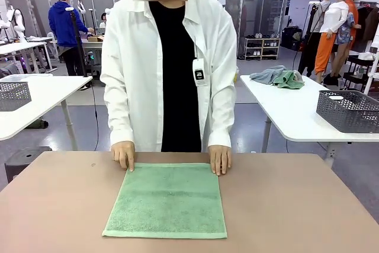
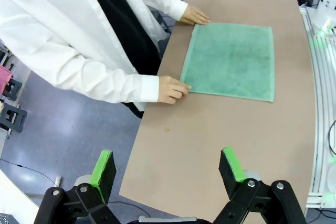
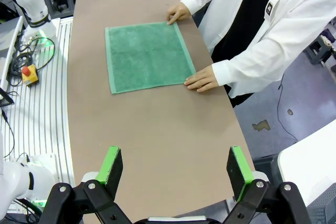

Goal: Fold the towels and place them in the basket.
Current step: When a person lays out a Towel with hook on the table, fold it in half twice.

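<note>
On the brown desk (image 1: 308,205) a mint green rectangular terry-cloth hand towel (image 1: 167,201) lies spread flat in a single layer, its long hems square to the desk's edges. At the towel's far edge stands a person in a white coat over a black top. One of the person's hands (image 1: 124,155) rests flat by one far corner of the towel, fingertips just touching the hem, and the other hand (image 1: 219,159) does the same at the opposite far corner.

Well apart from the towel, off one of its short sides, the left tool (image 2: 167,163) hangs above the desk with its green pads spread wide and nothing between them. Off the towel's opposite side the right tool (image 3: 175,161) hangs likewise – released, pads wide, touching nothing.

Beyond the towel and off to one side, on a separate white desk (image 1: 284,111), sits a dark grey rectangular mesh basket (image 1: 348,109), with a crumpled heap of grey-blue and green cloth (image 1: 277,77) farther back on that same desk.
</note>
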`<state>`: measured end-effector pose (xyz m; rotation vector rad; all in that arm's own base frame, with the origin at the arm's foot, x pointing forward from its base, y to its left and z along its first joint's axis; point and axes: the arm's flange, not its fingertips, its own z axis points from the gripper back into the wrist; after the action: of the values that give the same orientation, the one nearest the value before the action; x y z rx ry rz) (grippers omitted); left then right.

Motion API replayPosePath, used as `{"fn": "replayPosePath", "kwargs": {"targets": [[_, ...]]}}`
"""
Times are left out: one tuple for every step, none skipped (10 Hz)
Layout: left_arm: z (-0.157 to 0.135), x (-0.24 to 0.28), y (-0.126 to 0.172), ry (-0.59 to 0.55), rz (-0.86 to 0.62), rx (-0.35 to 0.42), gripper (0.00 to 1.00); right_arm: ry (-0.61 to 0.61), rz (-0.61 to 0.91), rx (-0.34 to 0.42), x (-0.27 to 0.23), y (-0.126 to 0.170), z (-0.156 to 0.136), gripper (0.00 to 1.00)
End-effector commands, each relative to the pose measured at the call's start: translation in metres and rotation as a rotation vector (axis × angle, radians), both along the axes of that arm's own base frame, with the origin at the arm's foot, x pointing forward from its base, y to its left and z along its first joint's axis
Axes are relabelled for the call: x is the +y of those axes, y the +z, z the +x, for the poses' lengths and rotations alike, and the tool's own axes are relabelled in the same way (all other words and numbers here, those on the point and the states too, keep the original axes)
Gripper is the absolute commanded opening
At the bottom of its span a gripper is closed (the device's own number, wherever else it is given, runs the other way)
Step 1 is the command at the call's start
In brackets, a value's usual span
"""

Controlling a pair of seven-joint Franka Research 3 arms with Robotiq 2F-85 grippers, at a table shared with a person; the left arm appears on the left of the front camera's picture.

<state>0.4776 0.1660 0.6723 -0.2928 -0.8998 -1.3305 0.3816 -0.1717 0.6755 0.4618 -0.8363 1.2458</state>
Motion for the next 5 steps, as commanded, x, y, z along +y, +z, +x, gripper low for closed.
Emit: {"fn": "replayPosePath", "kwargs": {"targets": [[-0.0001,0.0006,0.0009,0.004,-0.013,-0.003,1.00,0.003,0.004,-0.003,0.0005,0.0006,-0.0006,1.00],[-0.0001,0.0006,0.0009,0.004,-0.013,-0.003,1.00,0.003,0.004,-0.003,0.0005,0.0006,-0.0006,1.00],[-0.0001,0.0006,0.0009,0.004,-0.013,-0.003,1.00,0.003,0.004,-0.003,0.0005,0.0006,-0.0006,1.00],[-0.0001,0.0006,0.0009,0.004,-0.013,-0.003,1.00,0.003,0.004,-0.003,0.0005,0.0006,-0.0006,1.00],[-0.0001,0.0006,0.0009,0.004,-0.013,-0.003,1.00,0.003,0.004,-0.003,0.0005,0.0006,-0.0006,1.00]]}}
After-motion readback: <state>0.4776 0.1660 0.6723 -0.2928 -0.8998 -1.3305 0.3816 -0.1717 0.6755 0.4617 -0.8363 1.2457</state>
